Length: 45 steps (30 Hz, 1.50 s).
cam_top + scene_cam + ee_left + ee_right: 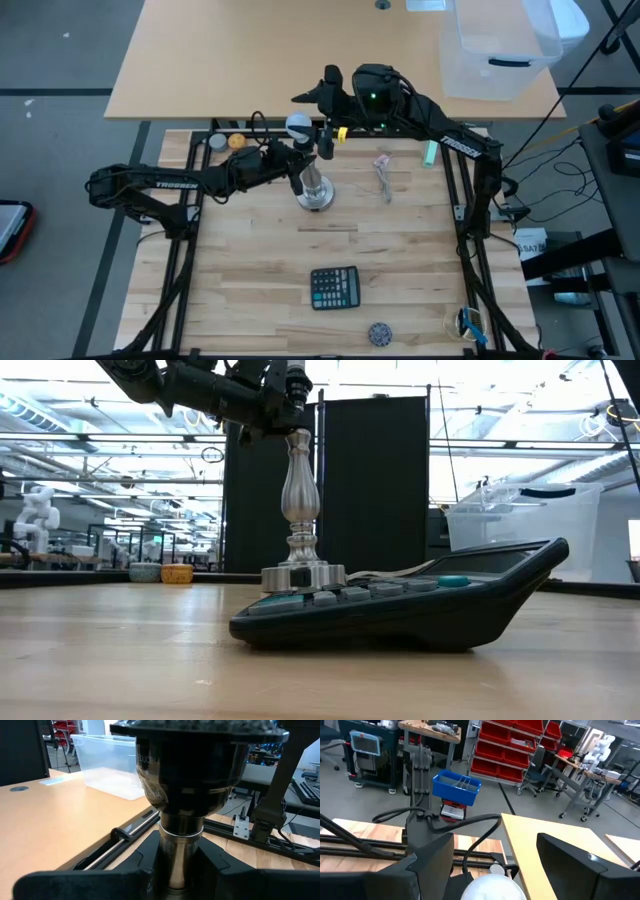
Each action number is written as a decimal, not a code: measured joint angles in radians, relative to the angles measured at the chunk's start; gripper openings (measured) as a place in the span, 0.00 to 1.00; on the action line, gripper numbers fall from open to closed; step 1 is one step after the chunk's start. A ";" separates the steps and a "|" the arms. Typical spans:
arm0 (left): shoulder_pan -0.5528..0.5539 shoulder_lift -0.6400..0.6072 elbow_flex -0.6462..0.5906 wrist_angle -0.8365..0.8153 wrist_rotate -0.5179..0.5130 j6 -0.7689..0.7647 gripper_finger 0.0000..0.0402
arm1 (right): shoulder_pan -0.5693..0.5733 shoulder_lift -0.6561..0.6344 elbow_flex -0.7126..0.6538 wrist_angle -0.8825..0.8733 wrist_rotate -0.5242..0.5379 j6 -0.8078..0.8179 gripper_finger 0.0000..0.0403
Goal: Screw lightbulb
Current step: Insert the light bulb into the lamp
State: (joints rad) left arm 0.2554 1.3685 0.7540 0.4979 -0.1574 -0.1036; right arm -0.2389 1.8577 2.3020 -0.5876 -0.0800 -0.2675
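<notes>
A silver metal lamp stand [314, 190] rises upright from the wooden table [250, 270], behind a dark calculator [335, 288]. The left gripper [297, 168] clamps narrowly around the stand's neck just under its dark socket. The right gripper [300, 128] hovers just beyond the stand, above the table's far edge, its fingers spread around the frosted white lightbulb [298, 125], which sits in the socket.

lightbulb [492, 888] cut off by frame edge, stand [182, 855] base hidden
</notes>
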 joint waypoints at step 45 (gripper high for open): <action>0.000 0.000 0.000 -0.005 0.009 -0.002 0.18 | -0.004 0.053 -0.001 -0.142 0.059 0.170 0.98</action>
State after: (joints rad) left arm 0.2550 1.3685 0.7536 0.4927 -0.1486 -0.1055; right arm -0.2428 1.9102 2.3013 -0.7292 -0.0209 -0.0975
